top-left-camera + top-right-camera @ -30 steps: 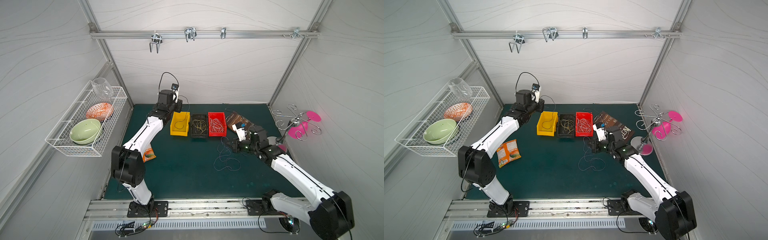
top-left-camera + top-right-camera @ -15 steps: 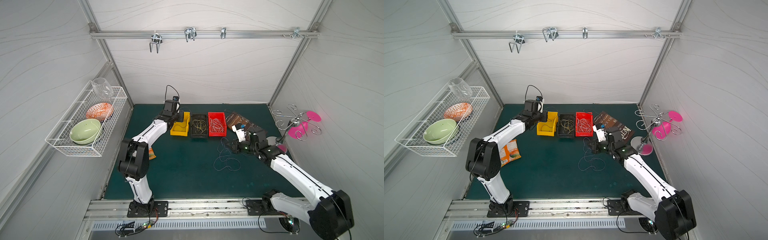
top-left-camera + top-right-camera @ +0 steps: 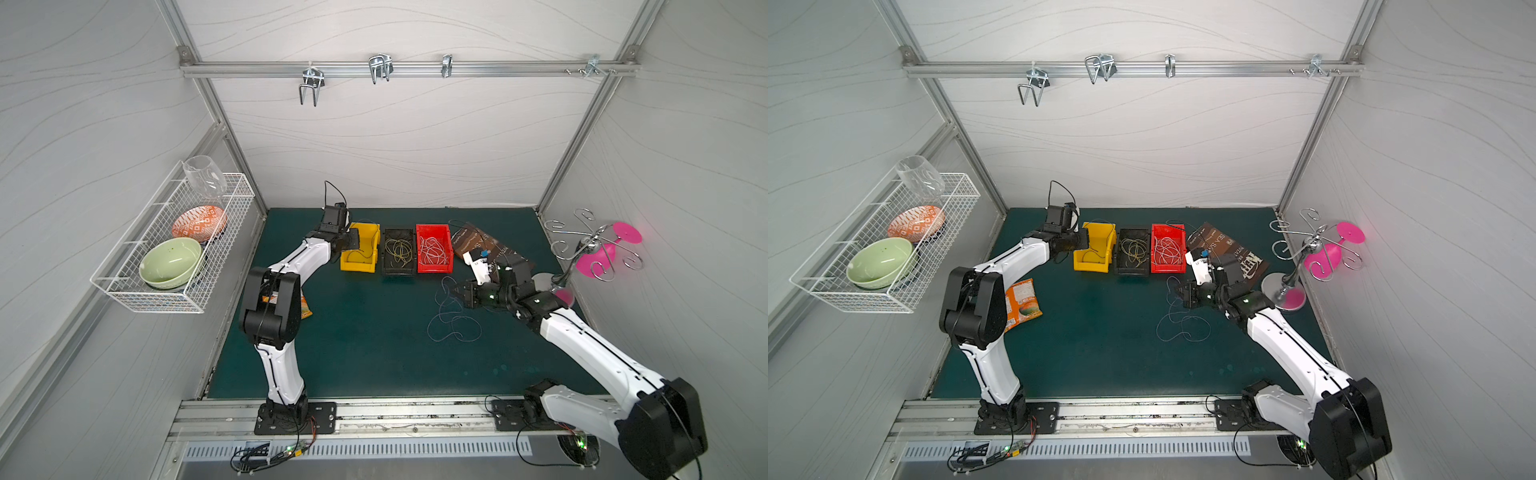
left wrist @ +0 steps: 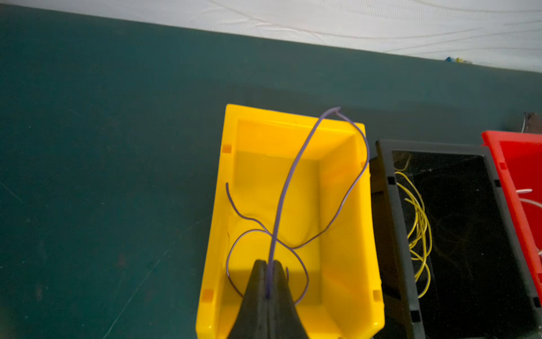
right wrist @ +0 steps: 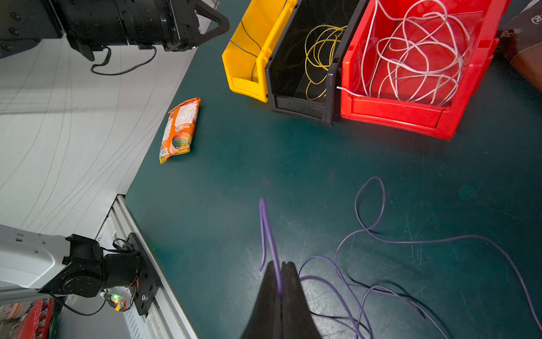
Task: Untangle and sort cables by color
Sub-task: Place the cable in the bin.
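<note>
My left gripper (image 4: 269,264) is shut on a thin purple cable (image 4: 293,176) that loops down into the yellow bin (image 4: 264,113); in both top views it (image 3: 353,245) (image 3: 1084,241) hovers at the bin's left side. Low over the mat, my right gripper (image 5: 280,264) (image 3: 459,291) is shut on another purple strand. That strand belongs to the loose purple cables (image 5: 410,243) (image 3: 451,328) lying tangled beside it. Yellow cables (image 5: 319,50) lie in the black bin (image 5: 302,107). White cables (image 5: 410,52) fill the red bin (image 5: 396,114).
An orange snack packet (image 3: 1021,303) lies on the mat near the left arm. A brown packet (image 3: 486,245) sits behind my right gripper. A metal stand holding a pink glass (image 3: 598,253) is at the right edge. On the left wall hangs a wire basket (image 3: 166,299) with bowls.
The left arm has come down and forward from behind the yellow bin, bringing its purple cable into the bin. The right arm has barely moved.
</note>
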`<state>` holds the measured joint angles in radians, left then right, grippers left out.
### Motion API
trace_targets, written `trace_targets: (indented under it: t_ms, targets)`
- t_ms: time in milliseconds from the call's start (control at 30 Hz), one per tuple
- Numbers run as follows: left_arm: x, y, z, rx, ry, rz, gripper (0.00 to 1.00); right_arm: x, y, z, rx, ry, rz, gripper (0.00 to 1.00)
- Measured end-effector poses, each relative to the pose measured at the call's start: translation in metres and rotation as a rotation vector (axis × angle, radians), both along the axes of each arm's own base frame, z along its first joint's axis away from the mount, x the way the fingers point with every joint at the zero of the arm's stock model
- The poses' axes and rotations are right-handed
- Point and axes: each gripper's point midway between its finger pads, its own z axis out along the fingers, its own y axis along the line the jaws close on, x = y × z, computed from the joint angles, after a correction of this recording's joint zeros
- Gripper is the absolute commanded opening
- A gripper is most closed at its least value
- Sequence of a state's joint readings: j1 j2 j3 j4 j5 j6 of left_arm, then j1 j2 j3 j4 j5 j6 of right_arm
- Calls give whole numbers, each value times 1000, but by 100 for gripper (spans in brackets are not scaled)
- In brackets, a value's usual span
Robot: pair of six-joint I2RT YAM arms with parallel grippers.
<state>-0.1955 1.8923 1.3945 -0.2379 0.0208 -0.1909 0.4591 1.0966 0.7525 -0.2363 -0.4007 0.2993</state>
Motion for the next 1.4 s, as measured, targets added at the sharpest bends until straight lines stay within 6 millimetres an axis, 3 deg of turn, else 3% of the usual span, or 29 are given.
trace_targets:
  t_ms: [233, 367, 633, 1000, 1167, 1400]
  targets:
    - [-23, 9, -18, 30, 56, 17, 0, 1, 1, -4, -4, 10, 0, 2]
    - [-38, 15, -18, 51, 72, 27, 0, 2, 1, -8, -8, 25, -2, 2]
    - [-41, 18, -1, 54, 35, 35, 0, 4, 2, -9, -5, 29, -5, 2]
    - [-43, 18, -6, 59, 53, 36, 0, 5, 2, -9, -5, 29, -6, 3]
    - [-60, 21, -19, 70, 92, 37, 0, 5, 2, -10, -5, 30, -6, 3]
    - [-62, 21, -22, 73, 107, 36, 0, 5, 3, -12, -7, 39, -8, 4]
